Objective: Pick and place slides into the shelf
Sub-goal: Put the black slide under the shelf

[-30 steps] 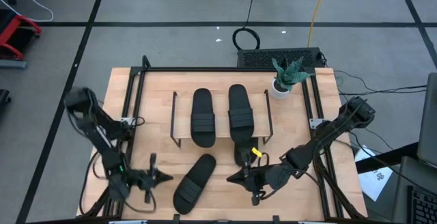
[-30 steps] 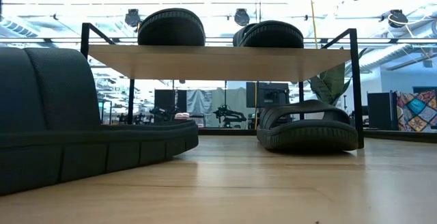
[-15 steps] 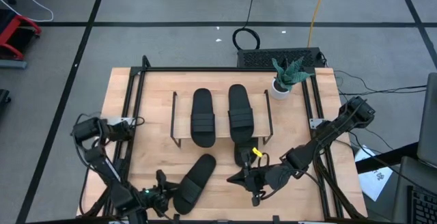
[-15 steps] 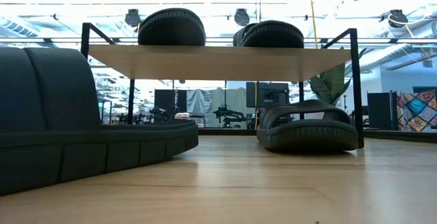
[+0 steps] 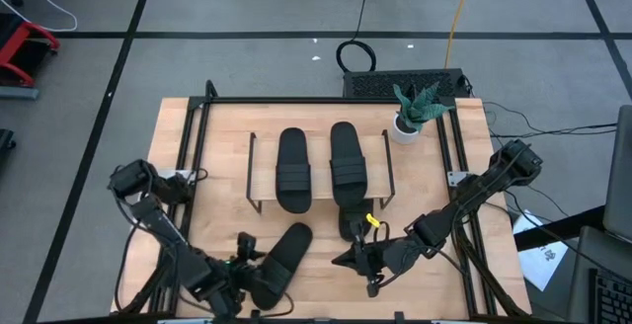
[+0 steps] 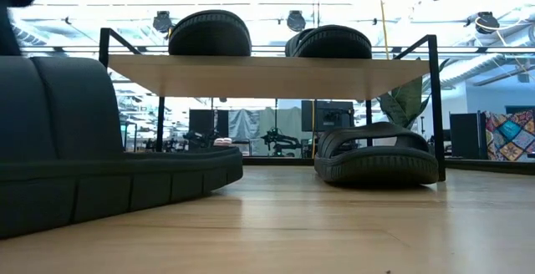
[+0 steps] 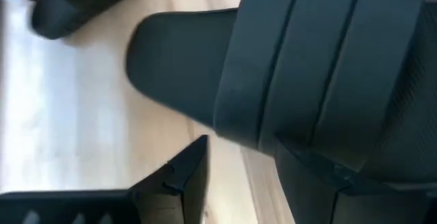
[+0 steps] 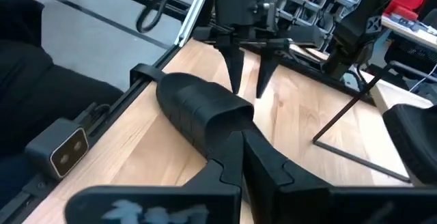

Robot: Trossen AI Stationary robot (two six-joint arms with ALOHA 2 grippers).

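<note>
High view: the shelf (image 5: 259,171) sits mid-table with 2 slides on top (image 5: 293,169) (image 5: 348,163), side by side. A 3rd slide (image 5: 351,221) pokes out from under the shelf's 5 o'clock corner. The loose 4th slide (image 5: 276,263) lies angled on the table at 6 o'clock from the shelf. The left gripper (image 5: 240,273) is right at that slide's 8 o'clock side, fingers apart. The right gripper (image 5: 355,257) waits at 3 o'clock of the loose slide, apart from it, fingers pinched together on nothing.

Low view: the shelf's top board (image 6: 267,73) carries 2 slides, 1 slide (image 6: 378,155) rests under it at the right, and the loose slide (image 6: 92,157) looms huge at 9 o'clock.

Left wrist view: fingers (image 7: 181,176) part-open, straddling the ribbed strap's (image 7: 321,80) edge; whether they touch it, I cannot tell.

Right wrist view: its own fingers (image 8: 235,162) closed together; beyond them the loose slide (image 8: 201,104) with the left gripper (image 8: 247,74) spread beside its strap.
</note>
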